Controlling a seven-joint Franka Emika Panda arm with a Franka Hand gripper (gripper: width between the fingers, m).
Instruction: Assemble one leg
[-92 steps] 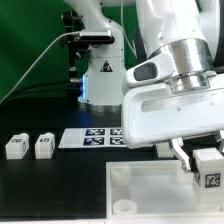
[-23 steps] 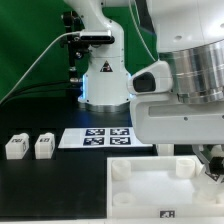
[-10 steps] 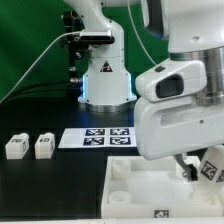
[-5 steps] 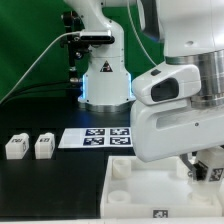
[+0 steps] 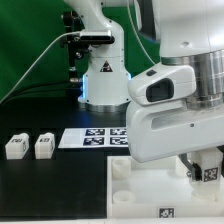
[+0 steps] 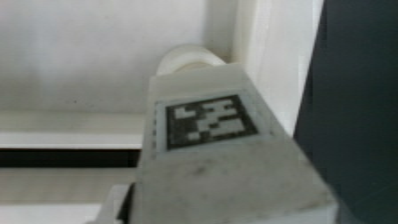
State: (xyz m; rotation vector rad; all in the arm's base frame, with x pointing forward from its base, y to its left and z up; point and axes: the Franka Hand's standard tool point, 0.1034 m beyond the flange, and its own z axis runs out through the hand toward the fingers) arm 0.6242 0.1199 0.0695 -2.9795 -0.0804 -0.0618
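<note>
My gripper [image 5: 205, 168] is shut on a leg [image 5: 210, 173], a small white block with a black-and-white tag, and holds it over the near right corner of the large white tray [image 5: 135, 195]. In the wrist view the leg [image 6: 214, 150] fills the middle, tag facing the camera. Its far end sits at a round corner socket [image 6: 187, 62] of the tray [image 6: 80, 90]; I cannot tell whether it is touching. Two more legs [image 5: 15, 146] [image 5: 43, 146] stand on the black table at the exterior view's left.
The marker board [image 5: 95, 137] lies flat behind the tray. The robot's white base [image 5: 100, 80] stands at the back, with cables to its left. My arm's bulky white wrist hides the marker board's right side. A green backdrop closes the rear.
The arm has shifted slightly toward the exterior view's right and lowered, bringing the held leg down to the tray's corner. The leg now hangs less tilted. The loose legs have not moved.
</note>
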